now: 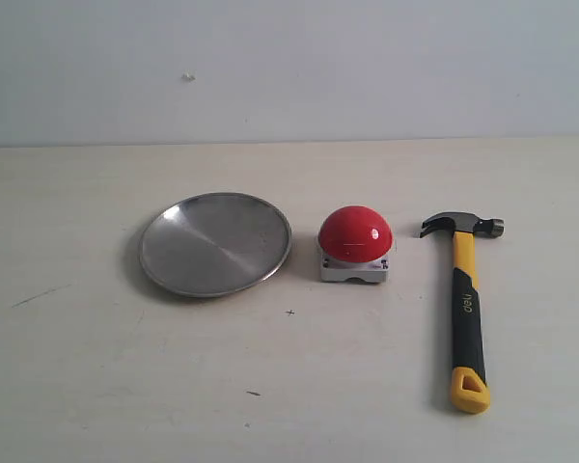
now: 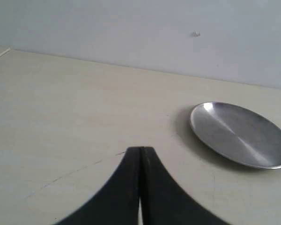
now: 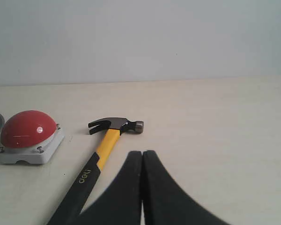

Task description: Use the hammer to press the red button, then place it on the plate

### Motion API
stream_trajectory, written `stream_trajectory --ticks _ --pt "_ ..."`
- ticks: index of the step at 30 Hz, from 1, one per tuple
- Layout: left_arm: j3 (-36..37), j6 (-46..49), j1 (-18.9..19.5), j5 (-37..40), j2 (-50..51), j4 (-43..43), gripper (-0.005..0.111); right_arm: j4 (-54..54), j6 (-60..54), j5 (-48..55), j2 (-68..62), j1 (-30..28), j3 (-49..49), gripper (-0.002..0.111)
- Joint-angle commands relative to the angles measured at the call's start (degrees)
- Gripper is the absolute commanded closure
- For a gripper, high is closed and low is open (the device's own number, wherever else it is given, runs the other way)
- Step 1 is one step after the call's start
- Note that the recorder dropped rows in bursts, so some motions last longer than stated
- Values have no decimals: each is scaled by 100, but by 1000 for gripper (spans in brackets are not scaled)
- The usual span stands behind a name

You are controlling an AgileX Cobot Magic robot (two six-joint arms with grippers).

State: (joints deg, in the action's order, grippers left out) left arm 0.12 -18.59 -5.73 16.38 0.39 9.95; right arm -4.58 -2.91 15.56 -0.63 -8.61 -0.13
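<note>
The hammer (image 1: 466,309) lies flat on the table at the right, dark head toward the wall, yellow looped end toward the front. The red button (image 1: 355,243) on its grey base stands in the middle, left of the hammer. The silver plate (image 1: 215,243) lies left of the button. Neither gripper shows in the exterior view. My right gripper (image 3: 143,152) is shut on nothing, hovering beside the hammer (image 3: 98,157), with the red button (image 3: 28,136) farther off. My left gripper (image 2: 140,148) is also shut and holds nothing, some way from the plate (image 2: 241,134).
A pale wall runs along the back of the light wooden table (image 1: 96,386). A few small dark marks dot the tabletop near the front.
</note>
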Motion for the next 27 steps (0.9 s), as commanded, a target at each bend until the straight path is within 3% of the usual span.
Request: stream_trajectory --ticks 1,23,27 --pt "-12 21 1 -28 -39 -19 107 43 1 -27 32 -37 13 108" --pt "-12 21 1 -28 -39 -19 107 43 1 -27 32 -37 13 108" --pt "-12 21 1 -28 -39 -19 107 549 -114 -621 32 -37 13 108"
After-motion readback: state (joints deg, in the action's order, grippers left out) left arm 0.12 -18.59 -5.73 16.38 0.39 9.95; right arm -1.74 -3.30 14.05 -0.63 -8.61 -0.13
